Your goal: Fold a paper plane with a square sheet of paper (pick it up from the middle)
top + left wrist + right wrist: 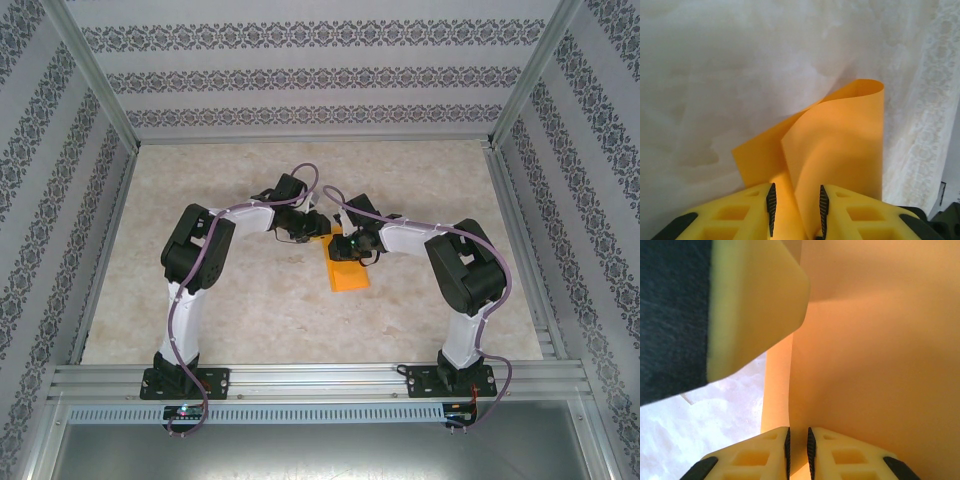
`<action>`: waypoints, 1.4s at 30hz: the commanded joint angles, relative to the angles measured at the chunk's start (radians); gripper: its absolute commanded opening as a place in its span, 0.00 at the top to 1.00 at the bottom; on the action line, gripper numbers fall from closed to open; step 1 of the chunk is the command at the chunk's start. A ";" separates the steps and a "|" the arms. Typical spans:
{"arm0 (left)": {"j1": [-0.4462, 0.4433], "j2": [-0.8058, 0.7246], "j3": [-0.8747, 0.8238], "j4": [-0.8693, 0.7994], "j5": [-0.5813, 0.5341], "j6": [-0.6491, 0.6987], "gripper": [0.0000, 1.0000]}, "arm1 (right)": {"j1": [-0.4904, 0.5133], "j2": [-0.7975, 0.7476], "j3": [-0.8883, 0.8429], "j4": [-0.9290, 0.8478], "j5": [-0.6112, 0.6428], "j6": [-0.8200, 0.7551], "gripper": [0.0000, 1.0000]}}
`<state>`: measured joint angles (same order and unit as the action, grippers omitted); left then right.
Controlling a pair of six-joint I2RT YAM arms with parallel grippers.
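Note:
The square sheet of paper (349, 273) is bright orange and sits mid-table, its far end raised between both grippers. My left gripper (306, 229) reaches it from the left. In the left wrist view the left gripper (796, 194) has its jaws a little apart, with a bent fold of the sheet (840, 135) running between the pads and curling upward beyond them. My right gripper (346, 243) comes from the right. In the right wrist view the right gripper (798, 436) is slightly open at an edge of the sheet (870, 365). The other gripper's yellow finger (755, 305) looms close at upper left.
The pale marbled tabletop (240, 310) is bordered by aluminium rails (310, 378) at the near edge and patterned walls (300, 75) on the other sides. Both arms arch inward, their elbows (195, 245) high over the table.

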<state>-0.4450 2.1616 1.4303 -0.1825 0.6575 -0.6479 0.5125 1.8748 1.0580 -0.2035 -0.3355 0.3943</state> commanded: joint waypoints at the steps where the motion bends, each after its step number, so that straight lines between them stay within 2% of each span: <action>1: -0.011 0.002 0.021 -0.057 -0.019 0.035 0.67 | -0.006 0.015 -0.032 -0.042 0.002 0.000 0.80; 13: -0.024 0.055 0.074 -0.033 0.023 0.012 0.72 | -0.008 0.006 -0.038 -0.035 -0.009 0.000 0.80; 16: -0.024 0.057 0.068 -0.023 0.029 0.010 0.76 | -0.008 0.003 -0.039 -0.026 -0.014 0.001 0.80; 26: -0.023 0.053 0.063 -0.027 0.034 0.028 1.00 | -0.019 -0.039 -0.037 -0.023 -0.034 0.012 0.78; 33: -0.023 0.063 0.066 -0.070 0.010 0.074 1.00 | -0.064 -0.130 -0.058 0.009 -0.116 0.042 0.69; 37: -0.022 0.069 0.073 -0.087 0.004 0.091 1.00 | -0.119 -0.182 -0.080 0.056 -0.175 0.073 0.68; 42: -0.023 0.089 0.082 -0.093 0.010 0.099 1.00 | -0.155 -0.160 -0.051 0.037 -0.188 0.056 0.68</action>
<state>-0.4637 2.2143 1.4952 -0.2264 0.6800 -0.5858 0.3664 1.7054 0.9939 -0.1646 -0.4854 0.4473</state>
